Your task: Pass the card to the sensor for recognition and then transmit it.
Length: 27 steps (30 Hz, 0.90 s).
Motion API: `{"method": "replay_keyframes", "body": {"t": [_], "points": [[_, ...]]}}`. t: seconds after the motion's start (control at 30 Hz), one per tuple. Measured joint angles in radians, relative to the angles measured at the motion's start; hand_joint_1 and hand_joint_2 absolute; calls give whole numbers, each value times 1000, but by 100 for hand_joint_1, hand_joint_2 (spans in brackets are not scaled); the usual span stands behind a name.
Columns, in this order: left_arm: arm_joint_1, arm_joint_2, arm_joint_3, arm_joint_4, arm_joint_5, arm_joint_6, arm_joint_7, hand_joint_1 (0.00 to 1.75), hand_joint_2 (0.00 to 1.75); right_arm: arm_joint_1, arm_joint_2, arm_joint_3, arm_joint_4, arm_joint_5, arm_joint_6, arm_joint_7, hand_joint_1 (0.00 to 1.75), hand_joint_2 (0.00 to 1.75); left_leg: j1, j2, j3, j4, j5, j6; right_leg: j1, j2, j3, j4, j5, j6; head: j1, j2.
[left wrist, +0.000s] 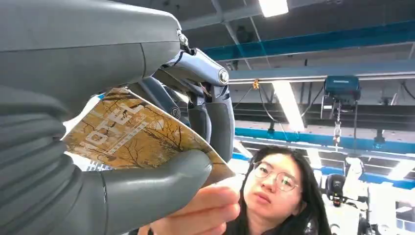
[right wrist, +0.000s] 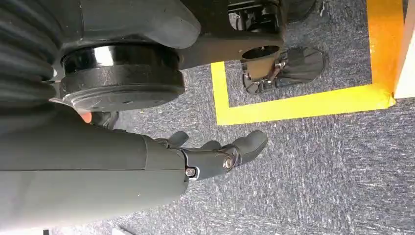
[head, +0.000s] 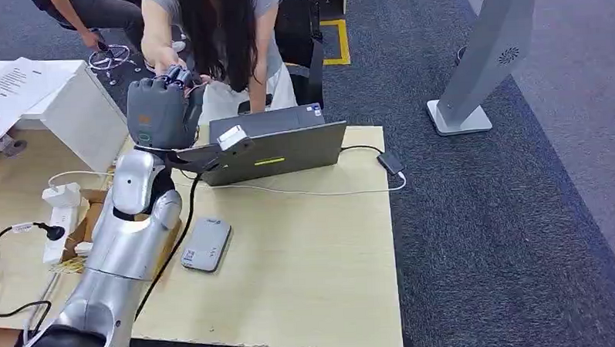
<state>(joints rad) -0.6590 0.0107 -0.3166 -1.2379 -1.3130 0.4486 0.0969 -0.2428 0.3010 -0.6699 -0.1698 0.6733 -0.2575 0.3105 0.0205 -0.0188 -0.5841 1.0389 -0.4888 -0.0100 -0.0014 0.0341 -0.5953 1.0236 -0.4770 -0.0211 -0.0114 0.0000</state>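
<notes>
My left hand (head: 160, 109) is raised beyond the table's far edge, toward a person leaning in. In the left wrist view it pinches a yellow-brown hotel card (left wrist: 132, 137) between its thumb (left wrist: 161, 182) and dark fingers. The person's fingers (left wrist: 208, 210) grip the card's free corner, and their hand (head: 167, 61) meets mine in the head view. A flat grey card sensor (head: 206, 244) lies on the wooden table (head: 308, 274), near my left forearm. My right hand (right wrist: 215, 155) hangs over grey carpet, holding nothing, with its fingers loosely stretched out.
A grey laptop (head: 276, 147) stands at the table's far edge, its cable running to an adapter (head: 390, 163). A power strip (head: 61, 217) and cords lie to the left, beside a brown cardboard box (head: 70, 104). A grey kiosk stand (head: 482, 59) rises on the carpet at right.
</notes>
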Motion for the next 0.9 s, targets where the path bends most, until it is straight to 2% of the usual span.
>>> {"method": "replay_keyframes", "body": {"t": [0.63, 0.67, 0.9], "points": [[-26, -1, 0, 69, 6, 3, 8, 175, 175, 0, 0, 3, 0, 5, 6, 0, 0, 175, 0, 3, 0, 0, 0, 0, 0, 3, -1, 0, 0, 0, 0, 0], [-26, -1, 0, 72, 6, 3, 8, 2, 175, 0, 0, 3, 0, 5, 6, 0, 0, 175, 0, 3, 0, 0, 0, 0, 0, 3, -1, 0, 0, 0, 0, 0], [-27, -1, -1, 85, 6, 3, 8, 0, 175, 0, 0, 3, 0, 6, 6, 1, 0, 175, 0, 3, 0, 0, 0, 0, 0, 3, -1, 0, 0, 0, 0, 0]]}}
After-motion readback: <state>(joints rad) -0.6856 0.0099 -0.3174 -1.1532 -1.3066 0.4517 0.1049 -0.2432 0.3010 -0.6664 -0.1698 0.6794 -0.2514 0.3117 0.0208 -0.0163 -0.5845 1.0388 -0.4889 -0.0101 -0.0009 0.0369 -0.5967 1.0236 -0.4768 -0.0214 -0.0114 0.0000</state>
